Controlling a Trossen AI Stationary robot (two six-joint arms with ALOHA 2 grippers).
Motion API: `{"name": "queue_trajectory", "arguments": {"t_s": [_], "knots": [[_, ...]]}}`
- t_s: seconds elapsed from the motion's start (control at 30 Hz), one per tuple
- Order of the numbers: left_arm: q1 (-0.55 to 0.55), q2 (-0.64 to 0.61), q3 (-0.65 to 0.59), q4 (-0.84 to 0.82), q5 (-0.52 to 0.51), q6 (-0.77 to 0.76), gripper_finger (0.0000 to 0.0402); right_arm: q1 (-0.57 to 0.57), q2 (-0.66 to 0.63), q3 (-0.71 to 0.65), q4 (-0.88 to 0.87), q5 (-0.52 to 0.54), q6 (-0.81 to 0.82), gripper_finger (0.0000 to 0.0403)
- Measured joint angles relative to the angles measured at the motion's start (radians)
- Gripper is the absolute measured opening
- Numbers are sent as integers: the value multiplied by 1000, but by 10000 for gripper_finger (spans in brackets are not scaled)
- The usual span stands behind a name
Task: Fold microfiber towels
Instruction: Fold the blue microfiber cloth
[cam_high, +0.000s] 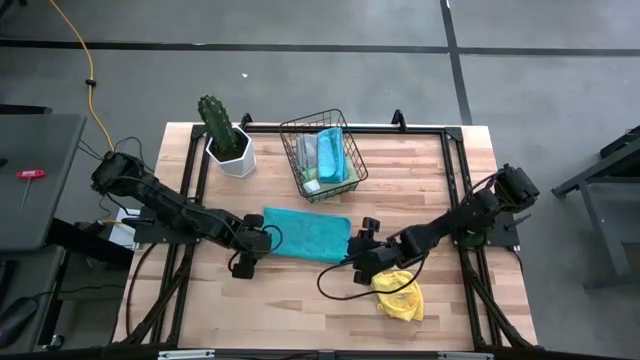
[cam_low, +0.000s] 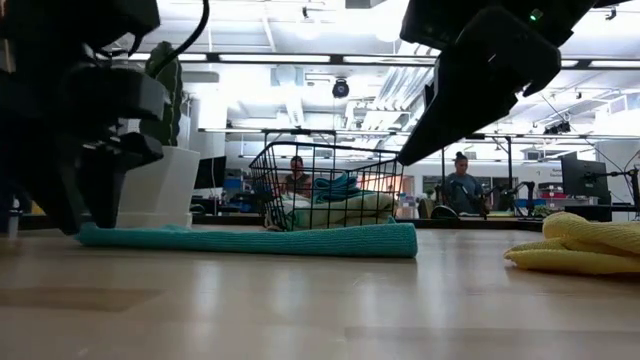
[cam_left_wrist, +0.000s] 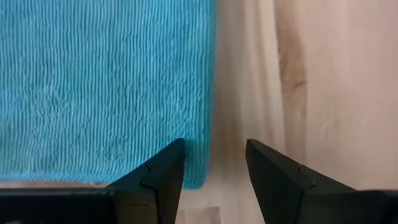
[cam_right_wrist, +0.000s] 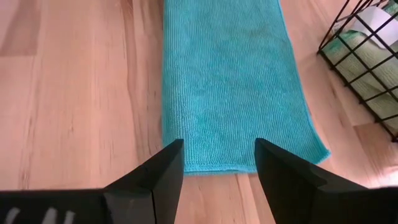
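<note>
We have the teal towel (cam_high: 306, 233) folded once into a strip at table centre, both grippers, left (cam_high: 262, 242) and right (cam_high: 360, 248), released at its ends. The yellow towel (cam_high: 399, 297) at five o'clock waits crumpled; others sit in the basket (cam_high: 320, 155) at twelve.

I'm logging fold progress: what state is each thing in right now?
Teal towel: lying flat on the table, folded to a strip, not gripped.
Yellow towel: crumpled, unfolded.
Wire basket: upright, holding several towels.
Left gripper: open, at the teal towel's left end.
Right gripper: open, at its right end.
Potted cactus: upright.
</note>
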Motion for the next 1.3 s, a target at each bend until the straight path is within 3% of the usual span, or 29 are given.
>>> {"name": "queue_trajectory", "arguments": {"t_s": [0.27,0.6,0.87,1.3], "knots": [[-18,-3,-60,30,-16,-58,161,0,0,0,19,-6,-3,189],[-144,-3,-78,71,-47,-217,161,0,2,0,133,-192,-147,189],[-183,-1,-80,88,-83,-240,161,-10,98,0,217,-195,-260,189],[-183,0,-80,89,-88,-240,161,-33,241,1,240,-186,-215,189]]}}
